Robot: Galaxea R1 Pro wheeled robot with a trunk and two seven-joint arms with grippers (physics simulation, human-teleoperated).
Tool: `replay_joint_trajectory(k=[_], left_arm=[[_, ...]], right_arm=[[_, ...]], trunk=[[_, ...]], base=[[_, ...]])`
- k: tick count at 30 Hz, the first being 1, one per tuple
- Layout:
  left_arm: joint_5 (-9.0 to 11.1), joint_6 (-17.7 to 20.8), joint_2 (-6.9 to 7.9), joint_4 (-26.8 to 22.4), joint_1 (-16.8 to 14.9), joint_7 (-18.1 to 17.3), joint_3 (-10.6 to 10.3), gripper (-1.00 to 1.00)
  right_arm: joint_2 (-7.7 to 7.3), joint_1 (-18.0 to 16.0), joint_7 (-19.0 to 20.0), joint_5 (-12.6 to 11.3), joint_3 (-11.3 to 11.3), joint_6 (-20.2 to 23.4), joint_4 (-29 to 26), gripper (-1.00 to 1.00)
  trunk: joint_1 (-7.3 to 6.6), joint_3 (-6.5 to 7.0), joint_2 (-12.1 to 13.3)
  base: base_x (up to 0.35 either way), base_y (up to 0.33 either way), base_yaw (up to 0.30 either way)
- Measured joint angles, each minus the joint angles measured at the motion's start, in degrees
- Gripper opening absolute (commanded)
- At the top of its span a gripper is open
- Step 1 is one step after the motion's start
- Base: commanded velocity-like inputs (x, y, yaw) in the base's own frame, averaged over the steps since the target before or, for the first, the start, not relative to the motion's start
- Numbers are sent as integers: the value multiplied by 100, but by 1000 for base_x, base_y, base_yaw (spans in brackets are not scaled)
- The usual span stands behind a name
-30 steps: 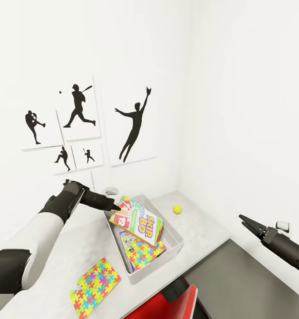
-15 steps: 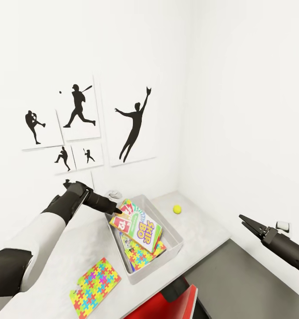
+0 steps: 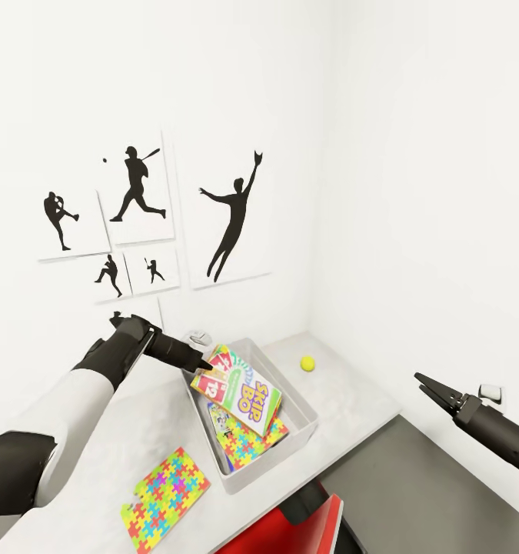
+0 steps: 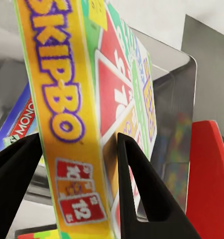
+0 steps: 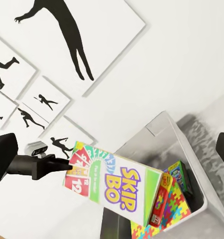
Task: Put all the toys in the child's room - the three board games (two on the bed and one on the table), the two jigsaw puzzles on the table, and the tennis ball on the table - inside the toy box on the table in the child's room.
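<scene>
My left gripper (image 3: 204, 363) is shut on a corner of the Skip-Bo board game (image 3: 242, 392). It holds that box tilted over the light grey toy box (image 3: 308, 410) on the white table (image 3: 351, 385). In the left wrist view the game's yellow edge (image 4: 57, 114) sits between the black fingers (image 4: 137, 184). A jigsaw puzzle (image 3: 250, 448) and a blue board game (image 4: 15, 130) lie inside the toy box. The other jigsaw puzzle (image 3: 165, 496) lies flat on the table in front. The tennis ball (image 3: 307, 363) rests to the right of the toy box. My right gripper (image 3: 432, 388) hangs open off the table's right end.
Baseball silhouette pictures (image 3: 232, 219) hang on the white wall behind the table. A small grey camera (image 3: 198, 336) sits on my left gripper. A red chair (image 3: 314, 523) stands at the table's front edge, and a dark grey lower surface (image 3: 428, 485) adjoins at the right.
The Skip-Bo game has sunk a little lower and tipped further into the toy box with my left gripper. The right arm has not moved.
</scene>
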Motion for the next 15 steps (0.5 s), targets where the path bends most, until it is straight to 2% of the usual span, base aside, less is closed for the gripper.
replay_joint_trajectory(k=[8,15], left_arm=[[-4,-128,28,-34,0,-17,-2,-100],[1,-183,129,-78,-3,-29,2,-100]], right_arm=[[0,0,0,0,0,0,-2,100],[0,0,-5,3,0,0,-1,100]], trunk=[[0,0,0],[0,0,0]], base=[[0,0,0],[0,0,0]])
